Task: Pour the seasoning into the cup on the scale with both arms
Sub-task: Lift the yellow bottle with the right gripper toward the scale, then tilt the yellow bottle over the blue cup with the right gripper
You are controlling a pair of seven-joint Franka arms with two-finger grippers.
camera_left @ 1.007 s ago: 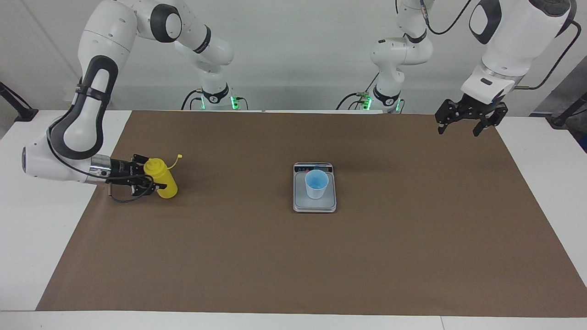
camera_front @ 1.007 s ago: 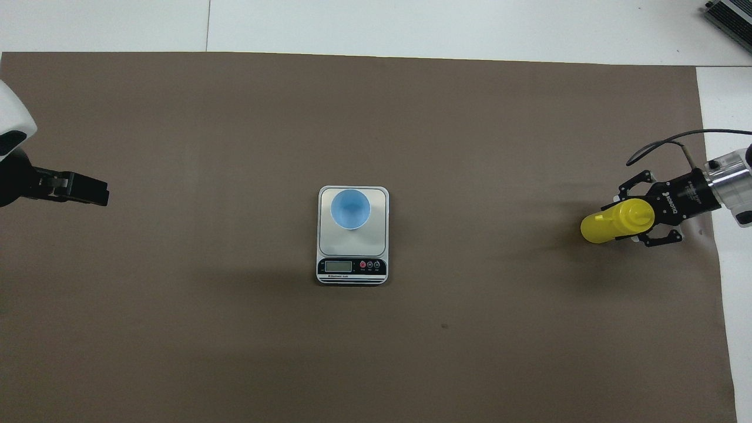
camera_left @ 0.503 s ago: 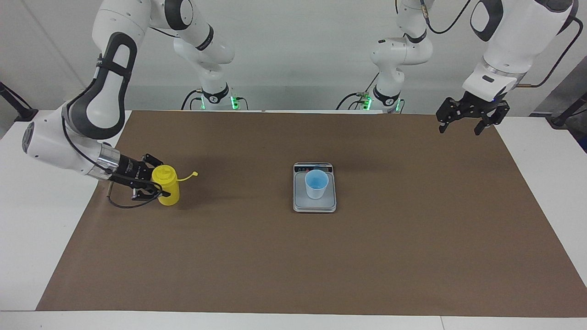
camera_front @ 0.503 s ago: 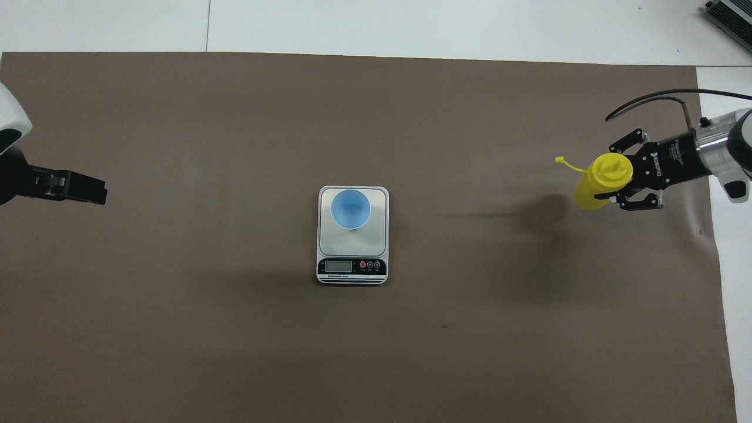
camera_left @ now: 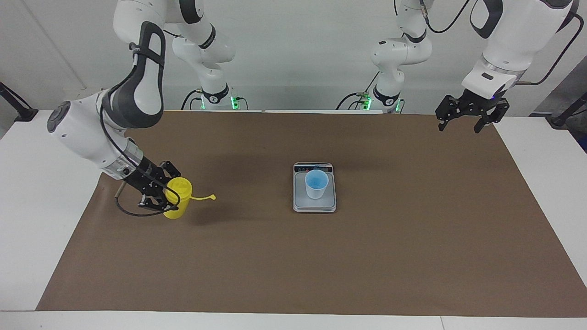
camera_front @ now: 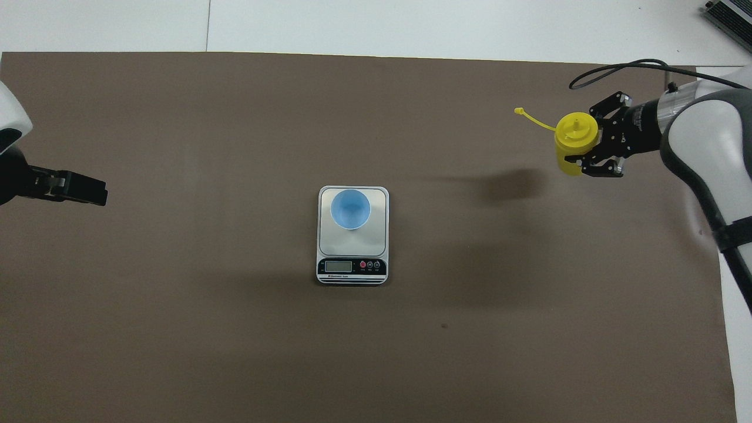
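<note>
The yellow seasoning bottle (camera_left: 179, 196) is tilted in my right gripper (camera_left: 166, 197), which is shut on its side and holds it in the air over the mat at the right arm's end. Its open cap hangs on the tether toward the scale. The bottle (camera_front: 573, 140) and the right gripper (camera_front: 587, 144) also show in the overhead view. The light blue cup (camera_left: 316, 183) stands upright on the grey scale (camera_left: 314, 207) at mid-table, also seen from overhead as the cup (camera_front: 350, 208) and the scale (camera_front: 352, 267). My left gripper (camera_left: 463, 121) hangs open and empty over the mat's edge at the left arm's end (camera_front: 88, 191).
A brown mat (camera_left: 293, 266) covers the white table (camera_left: 27, 238). The scale's display strip faces the robots. Nothing else lies on the mat.
My right gripper has raised the bottle off the mat, carried it farther from the robots and tipped it away from upright. The left arm waits, almost unmoved.
</note>
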